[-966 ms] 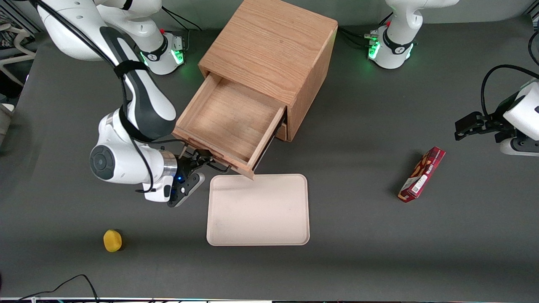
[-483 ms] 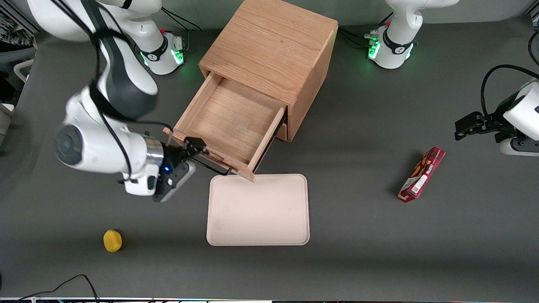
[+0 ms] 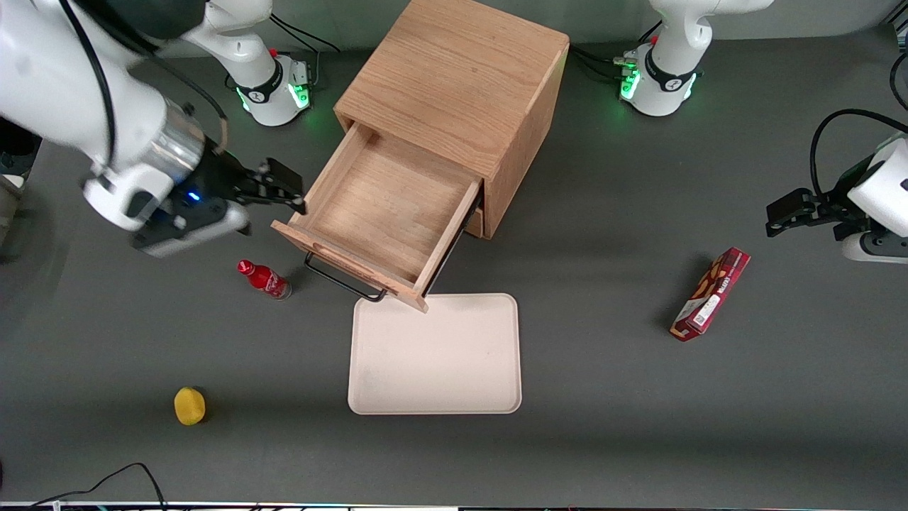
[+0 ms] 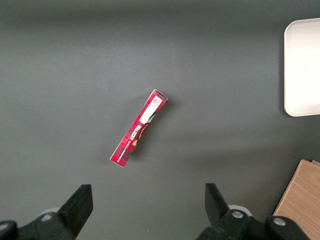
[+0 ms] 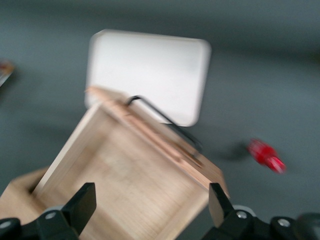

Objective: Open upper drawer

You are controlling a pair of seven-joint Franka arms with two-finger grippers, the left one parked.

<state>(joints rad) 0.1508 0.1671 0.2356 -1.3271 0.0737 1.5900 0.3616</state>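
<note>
While pulled far out of the cube-shaped oak cabinet [image 3: 454, 92], shows an empty wooden floor: the light oak upper drawer [image 3: 383, 213], with thin black bar handle [image 3: 344, 282] facing the front camera. Just above the drawer's corner on the working arm's side, black two-finger gripper [image 3: 284, 191], jaws spread apart and holding nothing. Near the handle on the dark table [image 3: 638, 426], small red bottle [image 3: 264, 279] standing upright. Nearer to the camera, flat beige rectangular tray [image 3: 435, 355].
</note>
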